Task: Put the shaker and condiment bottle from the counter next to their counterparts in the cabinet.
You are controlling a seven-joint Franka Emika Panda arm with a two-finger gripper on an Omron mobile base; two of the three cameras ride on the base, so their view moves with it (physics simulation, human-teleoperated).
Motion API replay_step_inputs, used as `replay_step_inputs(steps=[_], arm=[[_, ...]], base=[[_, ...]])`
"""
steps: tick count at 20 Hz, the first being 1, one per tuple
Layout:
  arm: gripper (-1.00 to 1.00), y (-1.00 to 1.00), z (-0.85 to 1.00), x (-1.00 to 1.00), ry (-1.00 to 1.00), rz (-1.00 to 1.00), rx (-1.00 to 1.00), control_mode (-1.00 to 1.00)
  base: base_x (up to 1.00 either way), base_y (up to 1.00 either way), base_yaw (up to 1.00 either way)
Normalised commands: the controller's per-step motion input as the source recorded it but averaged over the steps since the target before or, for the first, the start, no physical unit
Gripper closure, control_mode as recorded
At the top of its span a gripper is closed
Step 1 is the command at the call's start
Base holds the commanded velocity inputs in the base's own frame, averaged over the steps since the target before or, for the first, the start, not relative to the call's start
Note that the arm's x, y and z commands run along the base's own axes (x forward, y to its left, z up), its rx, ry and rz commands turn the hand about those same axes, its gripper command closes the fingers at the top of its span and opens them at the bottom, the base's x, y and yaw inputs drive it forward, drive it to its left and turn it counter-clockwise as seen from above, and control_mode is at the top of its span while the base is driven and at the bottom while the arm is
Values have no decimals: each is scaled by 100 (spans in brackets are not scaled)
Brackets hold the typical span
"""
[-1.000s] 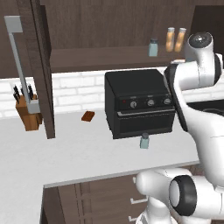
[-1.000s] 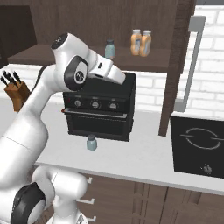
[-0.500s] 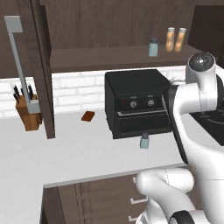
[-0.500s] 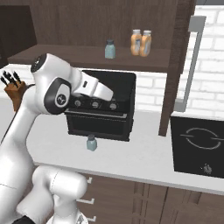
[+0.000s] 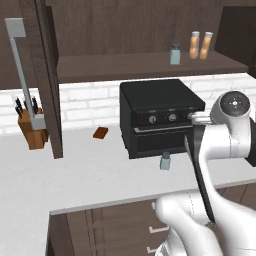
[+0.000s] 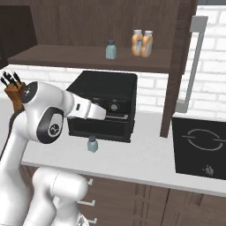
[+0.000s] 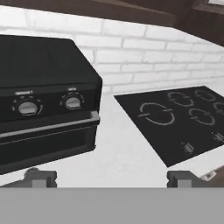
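Note:
A small blue-grey shaker [image 5: 165, 161] [image 6: 92, 144] stands on the white counter [image 5: 95, 170] just in front of the black oven. Up in the cabinet, a matching shaker [image 5: 175, 54] [image 6: 111, 49] stands on the shelf [image 5: 125, 66]. Right of it, two amber condiment bottles [image 5: 195, 45] [image 5: 206, 45] [image 6: 137, 43] stand side by side. My gripper [image 7: 112, 178] is open and holds nothing. It hangs low before the oven's right front corner, facing the counter and cooktop. The arm's white forearm [image 6: 84, 108] crosses the oven front above the counter shaker.
The black oven [image 5: 160, 117] [image 7: 43, 105] sits on the counter under the shelf. Open cabinet doors with grey bar handles [image 5: 22, 70] [image 6: 194, 66] stand at each side. A knife block [image 5: 32, 130] and a small brown item [image 5: 100, 132] lie left; a cooktop [image 6: 201, 148] [image 7: 175, 118] lies right.
The arm has swung down from shelf height to in front of the oven. The gripper stays open. Shakers and bottles have not moved.

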Motion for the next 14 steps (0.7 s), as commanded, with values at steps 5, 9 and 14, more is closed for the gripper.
replay_step_inputs(steps=[5, 9, 14], arm=[[-100, 30, -21, -12, 0, 10, -1, -100], [-100, 11, 0, -19, 2, 5, 0, -100], [-100, 0, 0, -30, 3, 3, 3, -100]], base=[[0, 0, 0], [0, 0, 0], [0, 0, 0]])
